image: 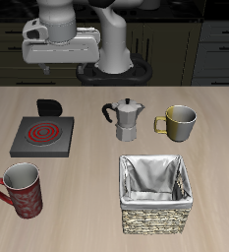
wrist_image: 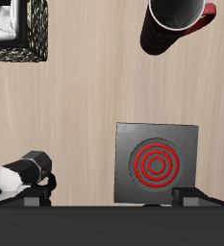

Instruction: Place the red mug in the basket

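The red mug (image: 21,190) stands upright near the table's front edge, dark red with a white swirl pattern, a loop handle and a grey inside. The wrist view catches its rim and handle (wrist_image: 173,24). The basket (image: 155,209) is square woven wicker with a grey-white cloth lining; it sits near the front edge, apart from the mug, and one corner of it (wrist_image: 17,31) shows in the wrist view. My gripper (image: 64,69) hangs high over the back of the table, far from both. Its fingers (wrist_image: 113,197) are spread wide, open, with nothing between them.
A dark grey hotplate with red rings (image: 42,135) lies below the gripper, (wrist_image: 154,161) in the wrist view. A metal moka pot (image: 127,120) and an olive-yellow mug (image: 180,121) stand farther back than the basket. Dark cabinets run behind the table.
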You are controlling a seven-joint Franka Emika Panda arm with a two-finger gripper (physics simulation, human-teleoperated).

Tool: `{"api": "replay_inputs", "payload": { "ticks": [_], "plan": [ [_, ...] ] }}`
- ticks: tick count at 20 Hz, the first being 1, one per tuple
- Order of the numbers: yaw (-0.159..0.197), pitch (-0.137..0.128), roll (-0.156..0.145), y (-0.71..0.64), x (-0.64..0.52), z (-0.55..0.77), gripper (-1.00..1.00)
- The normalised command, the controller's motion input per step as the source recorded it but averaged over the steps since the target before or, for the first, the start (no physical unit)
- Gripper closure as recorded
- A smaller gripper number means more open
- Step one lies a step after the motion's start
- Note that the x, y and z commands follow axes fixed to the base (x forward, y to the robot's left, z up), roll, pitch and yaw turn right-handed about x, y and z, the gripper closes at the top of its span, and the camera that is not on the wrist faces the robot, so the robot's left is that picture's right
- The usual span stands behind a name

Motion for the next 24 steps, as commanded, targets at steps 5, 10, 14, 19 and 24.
{"api": "replay_inputs", "payload": {
  "ticks": [5,10,14,19,24],
  "plan": [
    [0.007,-0.023,-0.038,-0.32,0.27,0.15,-1.00],
    [-0.011,-0.029,-0.031,-0.28,0.27,0.16,-1.00],
    [-0.008,-0.037,0.022,-0.10,0.14,0.07,-1.00],
    [-0.013,0.003,-0.018,-0.22,0.30,-0.01,-1.00],
    [0.005,0.037,-0.016,-0.13,0.30,-0.18,-1.00]
  ]
}}
